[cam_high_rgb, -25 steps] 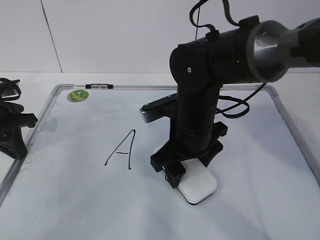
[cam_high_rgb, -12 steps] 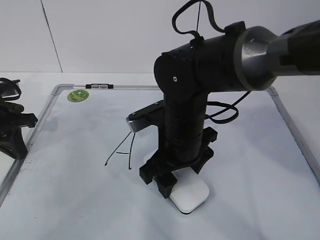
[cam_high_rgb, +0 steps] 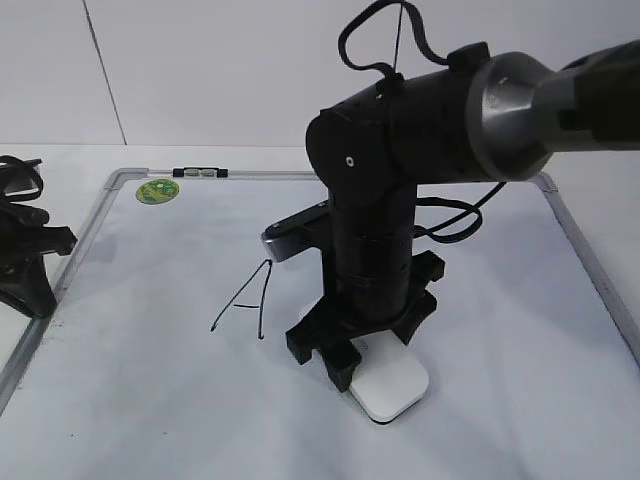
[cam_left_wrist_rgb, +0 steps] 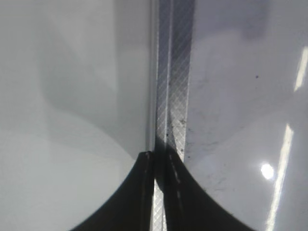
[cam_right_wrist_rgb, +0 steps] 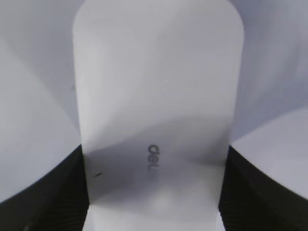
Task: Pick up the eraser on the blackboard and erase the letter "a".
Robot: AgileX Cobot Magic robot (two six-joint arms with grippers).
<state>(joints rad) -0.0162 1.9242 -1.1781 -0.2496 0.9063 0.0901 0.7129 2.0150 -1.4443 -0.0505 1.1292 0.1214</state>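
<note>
Near the middle of the blackboard (cam_high_rgb: 150, 400), toward its front edge, the right gripper (cam_high_rgb: 352, 355) is pressed down over the eraser (cam_high_rgb: 392, 385), and the white block lies flat on the board surface with its front corner poking out below the black fingers. From the right wrist camera the eraser (cam_right_wrist_rgb: 156, 110) fills the gap between the two dark finger pads (cam_right_wrist_rgb: 43, 192), one on each long side, with the small grey lettering showing on top; the jaws are set wide, closed against the block's flanks. Just to the left of the eraser on the board stands a tall angular capital "A" (cam_high_rgb: 245, 305) in thin black marker, its top just clear of the wrist camera housing. No other letter is visible on the board; whether one lies under the arm or the eraser cannot be told from here. In the far left corner of the board sits the round green sticker (cam_high_rgb: 157, 190). Off the board's left edge the left gripper (cam_high_rgb: 25, 255) rests by the grey frame (cam_left_wrist_rgb: 173, 72); its fingers (cam_left_wrist_rgb: 144, 192) look pinched together with nothing between them.
</note>
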